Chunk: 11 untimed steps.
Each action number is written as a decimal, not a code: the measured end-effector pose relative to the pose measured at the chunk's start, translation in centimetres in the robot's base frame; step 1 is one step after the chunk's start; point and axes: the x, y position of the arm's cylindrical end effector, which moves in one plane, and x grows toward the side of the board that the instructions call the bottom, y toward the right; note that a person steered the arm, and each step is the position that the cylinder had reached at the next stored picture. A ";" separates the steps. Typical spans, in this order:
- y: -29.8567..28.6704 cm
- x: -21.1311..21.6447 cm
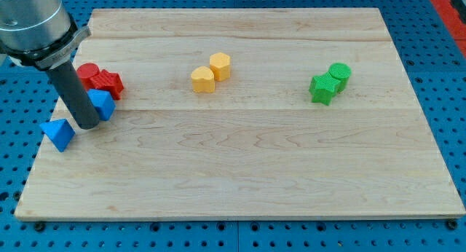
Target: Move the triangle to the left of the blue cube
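Observation:
A blue triangle block (58, 133) lies near the board's left edge. A blue cube (102, 103) sits up and to its right, partly hidden behind my rod. My tip (87, 125) rests on the board between them, touching or nearly touching the cube's left side and just right of the triangle.
A red cylinder (88, 74) and a red star-like block (108, 82) sit just above the blue cube. Two yellow blocks (203, 79) (220, 65) lie at top centre. A green star block (321, 89) and a green cylinder (339, 74) lie at the right. The wooden board (240, 179) sits on a blue perforated table.

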 end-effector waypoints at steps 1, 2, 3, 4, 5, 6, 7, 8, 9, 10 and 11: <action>5.6 3.6; -3.0 5.1; -6.4 5.0; -4.4 3.4; -5.7 4.8; -8.3 4.8; -6.3 2.3; -4.6 -0.1; -4.5 -1.5; -4.6 -1.0; -4.6 0.4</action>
